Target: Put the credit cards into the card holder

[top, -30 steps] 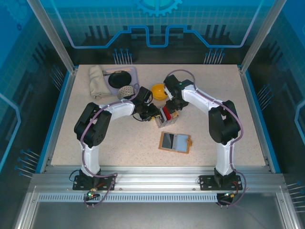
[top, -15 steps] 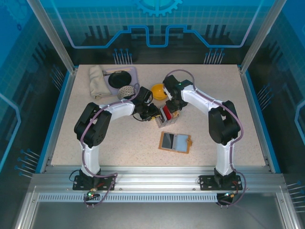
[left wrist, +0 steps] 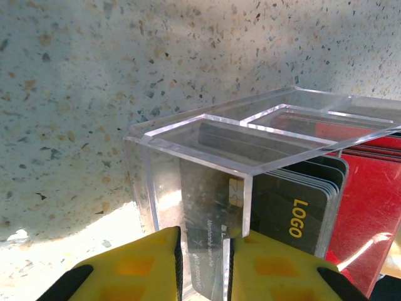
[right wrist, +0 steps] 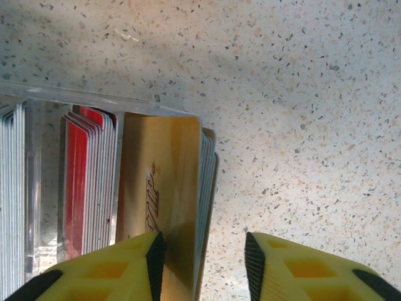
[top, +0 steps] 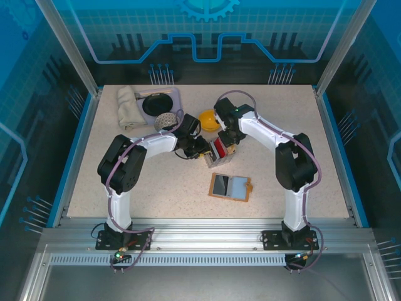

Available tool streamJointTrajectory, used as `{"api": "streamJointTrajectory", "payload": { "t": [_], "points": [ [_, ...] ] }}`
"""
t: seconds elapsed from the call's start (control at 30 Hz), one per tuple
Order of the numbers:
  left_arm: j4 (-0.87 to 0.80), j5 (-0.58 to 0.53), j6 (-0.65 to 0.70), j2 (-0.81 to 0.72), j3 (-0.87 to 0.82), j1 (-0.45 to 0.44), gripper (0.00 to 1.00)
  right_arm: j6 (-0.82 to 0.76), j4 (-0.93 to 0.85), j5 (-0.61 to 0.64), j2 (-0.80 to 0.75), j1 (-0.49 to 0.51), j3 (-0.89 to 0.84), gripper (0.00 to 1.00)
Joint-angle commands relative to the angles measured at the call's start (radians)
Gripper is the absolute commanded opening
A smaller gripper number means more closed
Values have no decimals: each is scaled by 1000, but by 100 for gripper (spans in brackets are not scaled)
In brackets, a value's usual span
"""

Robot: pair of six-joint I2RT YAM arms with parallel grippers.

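left pincer (left wrist: 203, 266): part open at the end of the clear rack (left wrist: 188, 135); a gap is seen between the yellow fingers.
right pincer (right wrist: 203, 246): spread; the end of the card stack is straddled. The gold card (right wrist: 160, 169) is seen just beside one finger, and bare tabletop (right wrist: 301, 94) is seen between the stack and the other finger.
credit cards (right wrist: 88, 182): stood on edge in the rack's compartments; red, gold, black and pale ones are seen.
card holder (top: 230, 187): laid open and flat on the tabletop, near the rack on the arm-base side, apart from both pincers.
orange bowl (top: 208, 119): placed just beyond the rack.
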Motion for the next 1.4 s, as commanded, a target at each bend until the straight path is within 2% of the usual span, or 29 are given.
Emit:
{"api": "streamJointTrajectory", "payload": {
  "t": [0.0,0.8,0.93,1.07,1.23,1.37],
  "points": [
    [-61,-3,19,15,-20,4,24,-14,-29,22,-27,7,30,38],
    [-69,-5,27,9,-25,5,23,8,-30,-25,-97,6,14,8],
    [-69,-11,31,-9,-31,4,23,33,-35,-101,-147,3,9,5],
    [-60,-14,37,-49,-41,5,26,82,-4,-228,-237,-19,-37,4],
    [-42,-22,45,-124,-65,4,33,165,80,-383,-380,-75,-157,4],
    [-1,-22,38,-215,-112,4,42,270,193,-564,-509,-162,-290,4]
  ]
}}
